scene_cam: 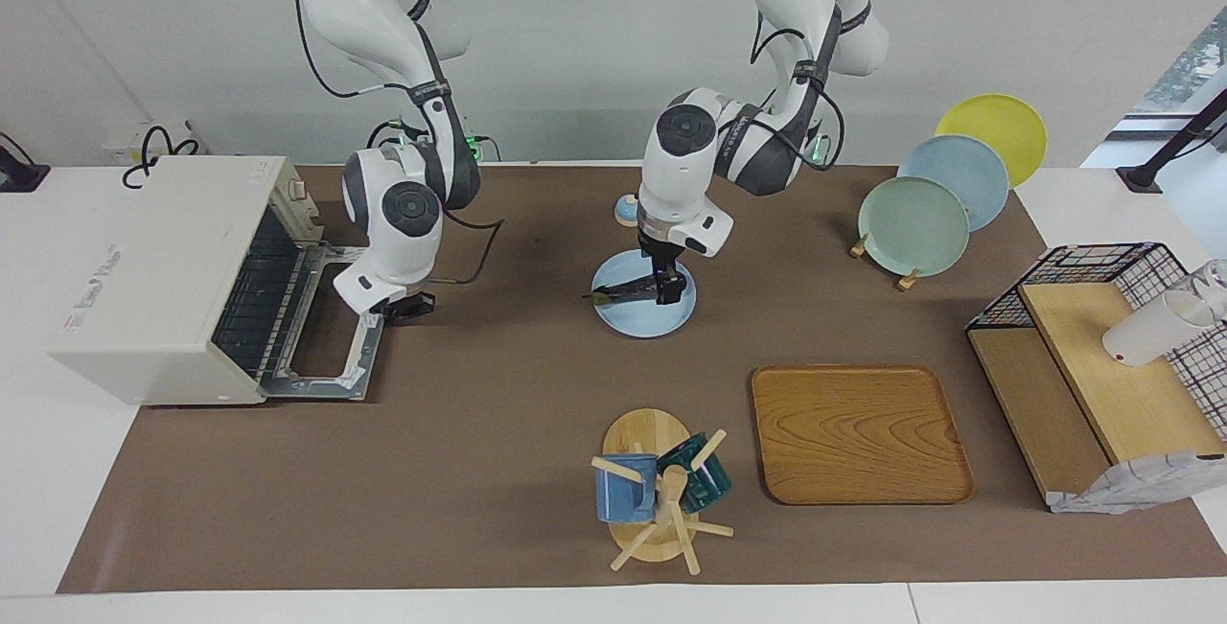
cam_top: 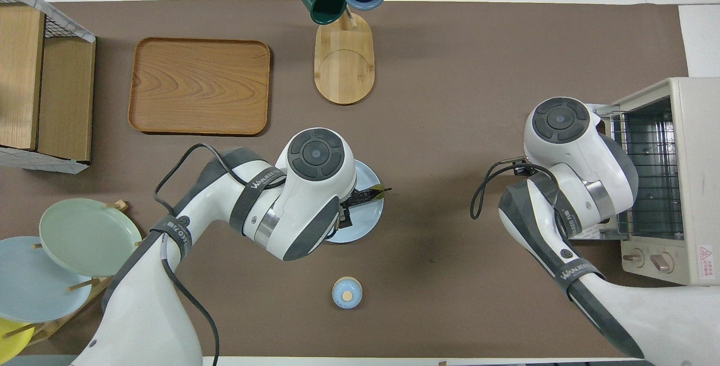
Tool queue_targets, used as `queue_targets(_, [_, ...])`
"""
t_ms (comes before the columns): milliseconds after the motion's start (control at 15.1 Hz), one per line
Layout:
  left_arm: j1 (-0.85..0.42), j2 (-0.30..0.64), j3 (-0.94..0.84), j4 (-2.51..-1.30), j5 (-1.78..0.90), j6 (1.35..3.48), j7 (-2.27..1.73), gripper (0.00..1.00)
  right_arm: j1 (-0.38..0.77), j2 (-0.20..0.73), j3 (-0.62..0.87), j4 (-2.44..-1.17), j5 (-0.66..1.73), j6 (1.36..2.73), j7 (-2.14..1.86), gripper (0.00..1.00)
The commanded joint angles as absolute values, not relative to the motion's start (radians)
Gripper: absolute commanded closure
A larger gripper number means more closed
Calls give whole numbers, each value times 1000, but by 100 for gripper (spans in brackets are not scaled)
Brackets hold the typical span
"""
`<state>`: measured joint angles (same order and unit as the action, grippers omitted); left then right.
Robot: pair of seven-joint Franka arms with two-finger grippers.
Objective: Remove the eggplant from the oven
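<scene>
The eggplant lies on a light blue plate mid-desk, at three o'clock from the oven in the facing view. The left claw stands spread over its thick end. The right claw, closed and empty, hangs just beyond the oven's dropped door.

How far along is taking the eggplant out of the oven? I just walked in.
Mostly done: the eggplant lies on the blue plate, out of the oven, whose door hangs open. The left gripper, open, is down at the eggplant. The shut right gripper sits at the door. Closing it may remain.
</scene>
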<state>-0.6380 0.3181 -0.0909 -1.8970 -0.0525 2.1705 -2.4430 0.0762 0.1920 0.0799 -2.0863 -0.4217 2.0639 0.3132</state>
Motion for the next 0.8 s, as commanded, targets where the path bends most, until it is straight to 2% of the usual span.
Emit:
queue_targets(0, [-669,302,-72,-1965,-57,2250,-2505,0,-38,138,60,-2000,-488,2010,134,100])
queue_targets(266, [-684,298,-72,-1986,-55,2261,-2516,0,-81,91,58,-1997,-460,1987,66,100])
queue_targets(598, [-698,290,-71,-2028,-52,2313,-2525,0,-147,77,57,-1980,-365,1965,-23,100])
queue_targets(731, [-698,290,-69,-2028,-52,2315,-2525,2,-156,72,57,-1945,-331,1915,-41,100])
